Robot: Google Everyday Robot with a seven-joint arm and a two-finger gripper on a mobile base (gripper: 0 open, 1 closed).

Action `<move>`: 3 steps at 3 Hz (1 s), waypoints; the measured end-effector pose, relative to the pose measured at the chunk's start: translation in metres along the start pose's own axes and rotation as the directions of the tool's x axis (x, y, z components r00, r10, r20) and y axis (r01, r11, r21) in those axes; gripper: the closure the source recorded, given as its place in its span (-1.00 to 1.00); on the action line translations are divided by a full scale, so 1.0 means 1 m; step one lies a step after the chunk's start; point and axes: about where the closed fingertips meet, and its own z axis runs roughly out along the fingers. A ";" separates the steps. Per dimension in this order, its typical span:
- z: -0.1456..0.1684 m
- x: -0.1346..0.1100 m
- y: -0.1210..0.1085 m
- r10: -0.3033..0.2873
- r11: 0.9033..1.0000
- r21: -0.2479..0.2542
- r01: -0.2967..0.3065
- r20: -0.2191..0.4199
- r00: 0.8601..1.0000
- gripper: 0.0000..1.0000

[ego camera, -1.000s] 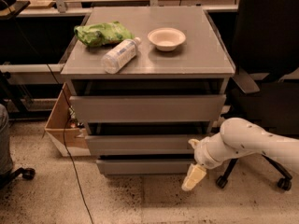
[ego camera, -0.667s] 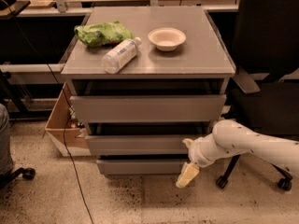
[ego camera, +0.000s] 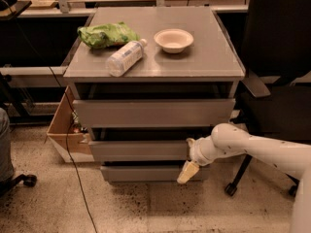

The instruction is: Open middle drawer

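Three grey drawers stack in the table (ego camera: 228, 67), the largest item in view. White arm (ego camera: 257, 147) enters from the right edge and runs leftward nearly level, its wrist at the table's right front. Middle drawer (ego camera: 138, 150) sits second down, between top drawer (ego camera: 153, 112) and lowest drawer (ego camera: 141, 173), with a dark gap above its front. Tool (ego camera: 188, 172) hangs from the wrist, angled down and left, at the middle drawer's right end, pale tip over the lowest drawer's front. Tool spread or pressed together: spread. Table top carries green bag (ego camera: 104, 34), bottle (ego camera: 125, 57) on its side, bowl (ego camera: 173, 39).
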 end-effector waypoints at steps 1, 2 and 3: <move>0.020 0.001 -0.034 -0.004 0.999 0.039 0.004 0.007 1.000 -1.00; 0.029 0.002 -0.050 -0.006 0.998 0.056 0.005 0.007 1.000 -1.00; 0.046 0.003 -0.054 -0.005 0.999 0.039 0.005 0.005 1.000 -1.00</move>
